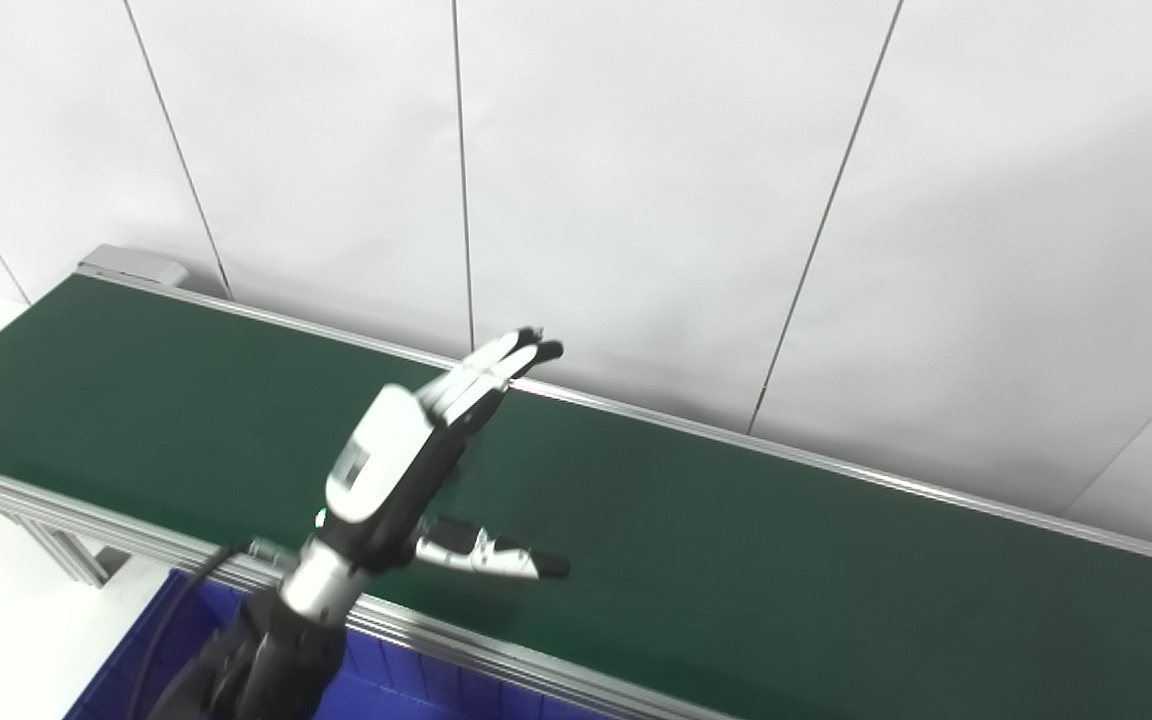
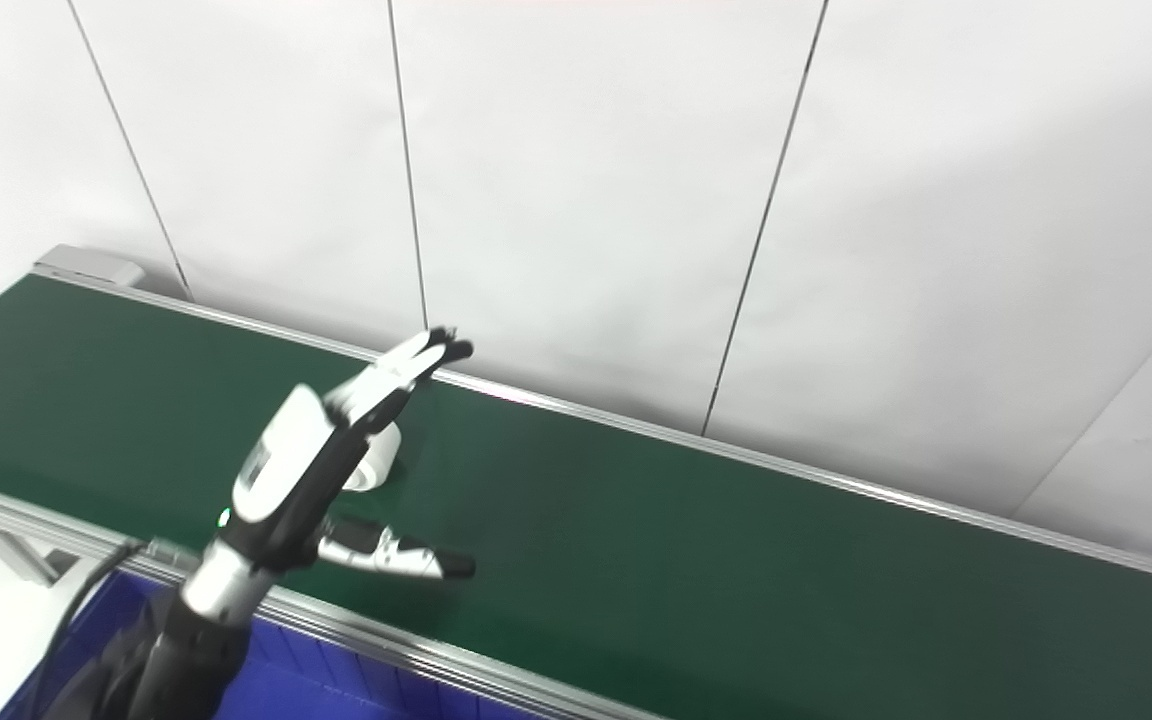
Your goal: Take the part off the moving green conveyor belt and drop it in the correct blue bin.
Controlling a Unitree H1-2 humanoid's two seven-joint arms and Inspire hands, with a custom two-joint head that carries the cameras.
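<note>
Writing is nowhere legible from my seat: the only label-like mark is a small dark grey panel on the white back of the left hand (image 1: 391, 470), too blurred to read. At the far left I see the belt's grey end cap (image 1: 133, 264) against the white panelled wall (image 1: 636, 180). Low at the left, below the near rail, sits a blue bin (image 1: 406, 680), only partly in frame, with the left arm rising in front of it.

The left hand hangs above the green conveyor belt (image 1: 786, 560) with its fingers (image 1: 496, 365) stretched straight toward the far rail and the thumb spread wide toward the right; it grips nothing. The part (image 2: 379, 455), a small white rounded piece, lies on the belt behind the hand; I see it only in the right eye view, peeking out just beside the palm, and I cannot tell whether the hand touches it. In the left eye view the hand hides it.

Silver rails (image 2: 816, 480) edge the belt on both long sides. Rightward of the hand the belt runs bare to the frame's edge, leaving wide room to move. My right hand is out of sight.
</note>
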